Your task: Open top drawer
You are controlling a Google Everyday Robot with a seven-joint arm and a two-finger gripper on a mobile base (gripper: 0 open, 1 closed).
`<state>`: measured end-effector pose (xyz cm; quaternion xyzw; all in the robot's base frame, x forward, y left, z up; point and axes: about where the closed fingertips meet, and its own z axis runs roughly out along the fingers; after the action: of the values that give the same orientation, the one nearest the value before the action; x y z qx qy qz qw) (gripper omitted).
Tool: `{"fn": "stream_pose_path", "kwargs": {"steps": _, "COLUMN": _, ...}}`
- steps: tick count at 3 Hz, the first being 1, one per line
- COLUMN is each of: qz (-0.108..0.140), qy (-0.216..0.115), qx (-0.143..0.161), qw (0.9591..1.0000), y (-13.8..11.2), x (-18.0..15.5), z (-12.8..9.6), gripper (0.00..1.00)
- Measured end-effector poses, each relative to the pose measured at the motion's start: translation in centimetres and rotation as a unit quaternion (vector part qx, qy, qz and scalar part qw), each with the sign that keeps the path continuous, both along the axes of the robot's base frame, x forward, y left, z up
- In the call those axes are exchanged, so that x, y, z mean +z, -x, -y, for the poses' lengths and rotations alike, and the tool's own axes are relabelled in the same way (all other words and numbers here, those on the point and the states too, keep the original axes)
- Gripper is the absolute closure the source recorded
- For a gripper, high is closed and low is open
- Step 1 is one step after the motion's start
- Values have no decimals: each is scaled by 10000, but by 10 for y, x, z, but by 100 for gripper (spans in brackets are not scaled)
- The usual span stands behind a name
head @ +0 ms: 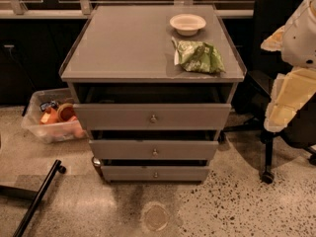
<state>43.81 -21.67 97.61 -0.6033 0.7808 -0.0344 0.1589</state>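
Observation:
The top drawer is the tallest, widest grey front of the three, with a small round metal knob at its centre. Its front stands forward of the cabinet, and a dark gap shows between it and the grey top. The two shorter drawers, middle and bottom, sit below it. My arm, white with pale yellow parts, hangs at the right edge. Its gripper is well to the right of the cabinet, well above the top drawer's height, and touches nothing.
A white bowl and a green bag lie on the cabinet top. A clear plastic bin holding orange things stands on the floor at the left. A black office chair stands at the right, behind my arm. A black bar lies at the bottom left.

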Motion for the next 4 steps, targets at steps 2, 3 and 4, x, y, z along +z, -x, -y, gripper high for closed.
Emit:
{"fn": "stream_pose_path", "kwargs": {"steps": 2, "qz": 101, "qy": -350, "qx": -202, "qw": 9991, "y": -8, "x": -22, "z": -13, "gripper": 0}}
{"fn": "stream_pose_path", "kwargs": {"steps": 3, "qz": 160, "qy": -921, "qx": -445, "qw": 9946, "y": -18, "x": -56, "z": -34, "gripper": 0}}
{"fn": "stream_pose_path", "kwargs": {"steps": 4, "qz": 238, "qy": -1492, "qx": -801, "qw": 9853, "y": -22, "x": -89, "z": -61, "gripper": 0}}
